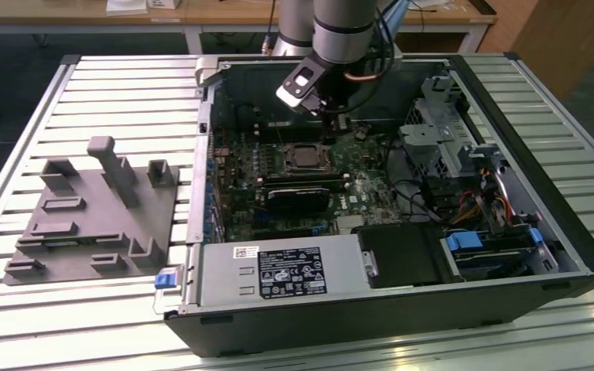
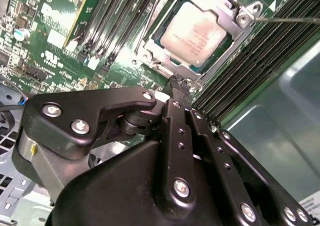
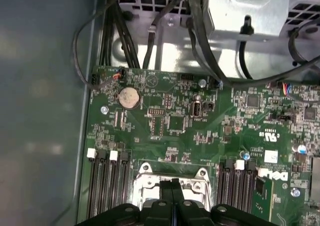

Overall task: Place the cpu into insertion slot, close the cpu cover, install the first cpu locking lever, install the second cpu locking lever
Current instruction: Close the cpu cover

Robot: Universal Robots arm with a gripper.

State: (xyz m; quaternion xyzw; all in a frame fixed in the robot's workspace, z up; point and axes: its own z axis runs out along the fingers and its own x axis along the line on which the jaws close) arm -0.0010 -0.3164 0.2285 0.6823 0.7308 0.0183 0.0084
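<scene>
Exterior view: the gripper [image 1: 325, 116] hangs inside the open PC case [image 1: 503, 100], just behind the insertion slot [image 1: 285, 158]. Second wrist view: the cpu [image 2: 197, 33] sits in the slot w/ the cpu cover [image 2: 227, 8] down over it, so steps 1–2 look done. A thin lever [image 2: 287, 20] juts out sideways (latched? can't tell). First wrist view: fingers [image 3: 166, 191] pressed together, holding nothing, tips at the cover's edge.
</scene>
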